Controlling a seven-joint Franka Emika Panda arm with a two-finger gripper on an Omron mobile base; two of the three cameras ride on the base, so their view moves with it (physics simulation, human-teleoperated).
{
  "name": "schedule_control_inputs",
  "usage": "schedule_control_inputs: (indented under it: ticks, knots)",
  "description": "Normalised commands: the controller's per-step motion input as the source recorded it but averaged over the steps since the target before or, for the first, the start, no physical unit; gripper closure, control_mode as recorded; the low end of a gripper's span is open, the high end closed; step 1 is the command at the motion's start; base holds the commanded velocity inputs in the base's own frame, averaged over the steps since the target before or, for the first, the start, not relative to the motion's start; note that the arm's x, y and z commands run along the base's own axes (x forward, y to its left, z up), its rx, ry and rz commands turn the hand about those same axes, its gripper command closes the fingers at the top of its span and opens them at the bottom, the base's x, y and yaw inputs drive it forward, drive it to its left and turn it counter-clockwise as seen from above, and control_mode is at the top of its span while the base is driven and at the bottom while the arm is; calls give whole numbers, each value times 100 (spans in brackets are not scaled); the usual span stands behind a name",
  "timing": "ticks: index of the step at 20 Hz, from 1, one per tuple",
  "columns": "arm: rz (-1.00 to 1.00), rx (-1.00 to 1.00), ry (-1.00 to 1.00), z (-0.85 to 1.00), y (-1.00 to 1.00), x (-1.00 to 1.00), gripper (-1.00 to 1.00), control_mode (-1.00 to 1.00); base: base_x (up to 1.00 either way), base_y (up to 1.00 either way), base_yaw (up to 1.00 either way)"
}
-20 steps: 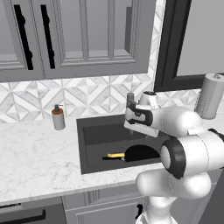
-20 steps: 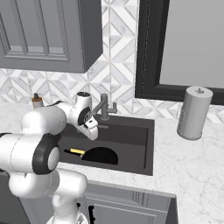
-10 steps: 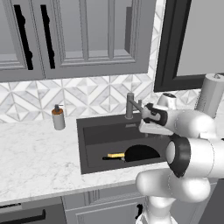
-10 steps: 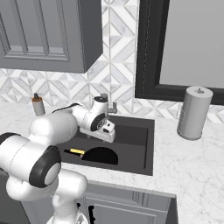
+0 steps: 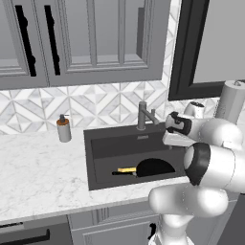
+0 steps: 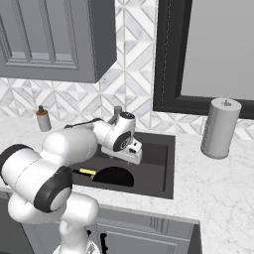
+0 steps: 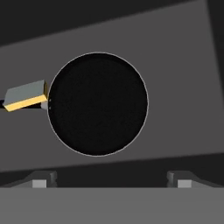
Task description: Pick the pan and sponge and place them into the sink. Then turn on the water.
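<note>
Hovering over the sink point(image 5: 103, 143), my hand point(image 7: 112, 179) hangs with its fingers point(image 7: 43, 178) spread wide and nothing between them. Straight below me, in the hand view, lies the black frying pan point(image 7: 97, 103), round and flat on the dark basin floor. Its handle runs off to my left and passes under the sponge point(image 7: 25, 96), which lies tilted across it, grey-green face up and a yellow edge showing, touching the pan's rim or just beside it.

From the left base view, my hand point(image 5: 176, 131) sits at the far right part of the sink, just right of the grey faucet point(image 5: 143, 115) and near its side lever. The pan point(image 5: 154, 167) lies against the near wall of the basin, partly hidden by the table's point(image 5: 38, 177) edge, with the sponge point(image 5: 126, 170) as a yellow strip at its left.

In the right base view my hand point(image 6: 130, 149) is above the basin point(image 6: 161, 168), the pan point(image 6: 114, 176) below it and nearer, the sponge point(image 6: 87, 171) beside that. A soap dispenser point(image 5: 63, 129) stands on the marble table well off to my left, and a grey paper towel roll point(image 6: 220, 128) stands upright to my right.
</note>
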Motion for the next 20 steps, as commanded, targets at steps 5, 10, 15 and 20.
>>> schedule_control_inputs:
  ticks: [5,10,15,20]
  knots:
    - [0,0,0,0,-61,0,-100,-100,0,0,0]
    - [0,0,0,0,-21,0,-100,-100,0,0,0]
    - [0,4,0,0,0,16,-100,-100,0,0,0]
    - [0,13,0,0,0,34,-100,-100,0,0,0]
